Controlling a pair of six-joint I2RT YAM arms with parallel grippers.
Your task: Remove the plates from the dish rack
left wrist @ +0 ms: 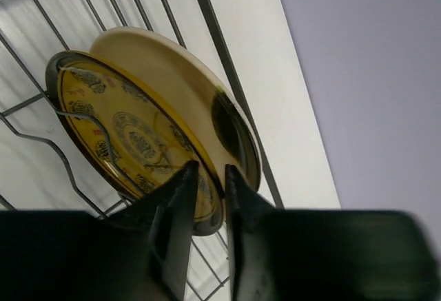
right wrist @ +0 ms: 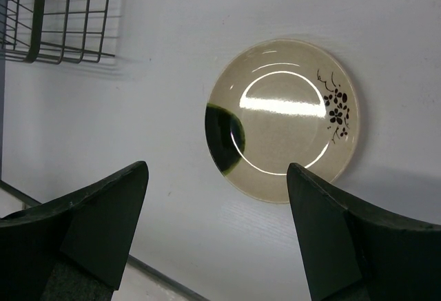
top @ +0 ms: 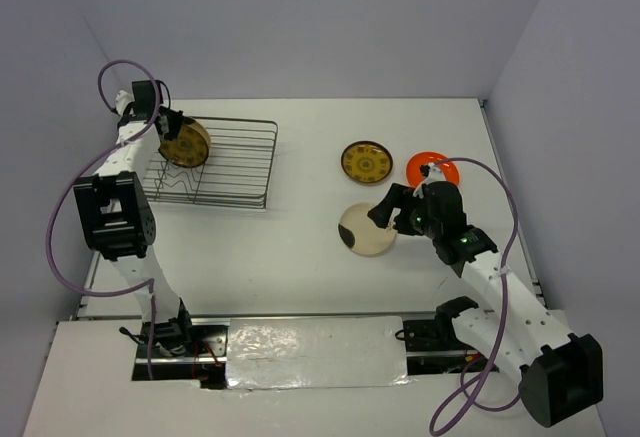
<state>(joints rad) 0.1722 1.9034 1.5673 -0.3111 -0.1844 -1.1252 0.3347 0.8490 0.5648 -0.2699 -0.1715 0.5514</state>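
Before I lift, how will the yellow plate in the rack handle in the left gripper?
Glossy, probably rigid ceramic, so the yellow plate could slip from a rim pinch by the left gripper. It stands on edge beside the beige plate, so lifting may knock that neighbour. Round: released on edge, it might roll.

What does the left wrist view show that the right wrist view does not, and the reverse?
Only the left wrist: a yellow patterned plate and a standing beige plate, on edge in the wire dish rack, the left gripper astride their edge; which plate it takes I cannot tell. Only the right wrist: a flat beige plate with a dark blotch on the white table, under the open right gripper. Both: the rack and the table.
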